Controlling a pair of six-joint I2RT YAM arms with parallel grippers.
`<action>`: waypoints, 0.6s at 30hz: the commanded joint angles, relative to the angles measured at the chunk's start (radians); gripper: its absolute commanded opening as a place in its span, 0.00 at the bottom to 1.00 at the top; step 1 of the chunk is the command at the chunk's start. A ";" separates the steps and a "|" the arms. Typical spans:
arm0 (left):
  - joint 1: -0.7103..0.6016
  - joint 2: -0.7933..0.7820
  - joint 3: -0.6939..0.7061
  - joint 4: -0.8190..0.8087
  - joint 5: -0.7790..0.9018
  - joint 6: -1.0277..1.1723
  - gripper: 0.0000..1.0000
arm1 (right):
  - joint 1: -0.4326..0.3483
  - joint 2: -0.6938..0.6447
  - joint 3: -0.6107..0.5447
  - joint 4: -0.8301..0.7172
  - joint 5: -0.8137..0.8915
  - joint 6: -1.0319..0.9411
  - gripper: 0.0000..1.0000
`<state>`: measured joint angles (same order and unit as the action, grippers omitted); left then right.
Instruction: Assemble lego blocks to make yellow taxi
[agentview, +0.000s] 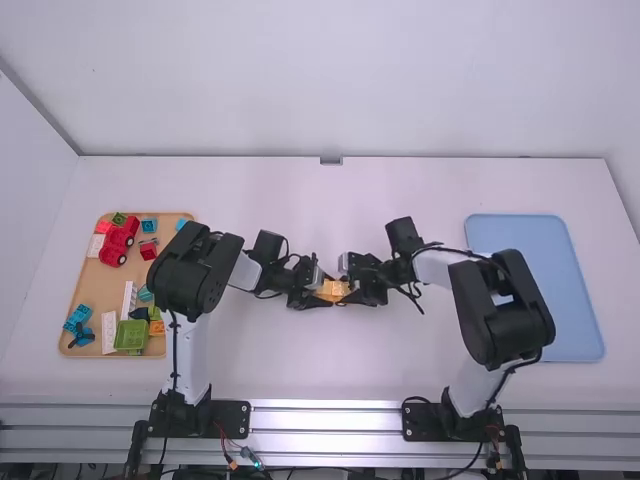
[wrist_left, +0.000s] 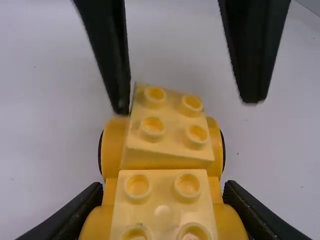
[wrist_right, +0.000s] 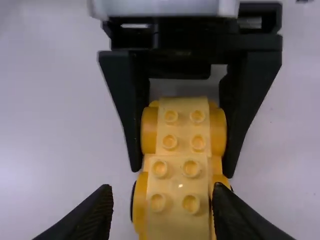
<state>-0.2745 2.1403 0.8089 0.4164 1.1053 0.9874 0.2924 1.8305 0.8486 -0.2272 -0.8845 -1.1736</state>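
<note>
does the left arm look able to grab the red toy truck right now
Probably not: its hand is closed on the yellow lego build and would have to let go first, though the truck looks uncovered.

High view: bright, even light, source I can't place; white glare along the metal rail (agentview: 325, 405) | Left wrist view: I get pale highlights on the yellow blocks (wrist_left: 164, 214), soft shading | Right wrist view: dimmer, upper edge blurred

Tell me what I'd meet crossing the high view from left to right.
Tan rectangular tray of colourful plastic toys, black left gripper, the yellow studded, wheeled block piece it holds, black right gripper, light blue rectangular tray.
</note>
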 joint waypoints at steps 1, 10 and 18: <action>0.004 0.009 -0.005 -0.016 -0.052 -0.022 0.39 | -0.026 -0.064 0.003 -0.010 -0.094 -0.066 0.44; 0.004 0.009 -0.005 -0.016 -0.051 -0.022 0.38 | 0.021 -0.034 0.001 0.076 0.022 0.065 0.01; 0.004 0.008 -0.005 -0.016 -0.051 -0.022 0.36 | 0.079 0.011 0.001 0.085 0.181 0.160 0.00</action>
<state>-0.2749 2.1403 0.8089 0.4164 1.1049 0.9890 0.3702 1.8206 0.8486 -0.1371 -0.7658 -1.0565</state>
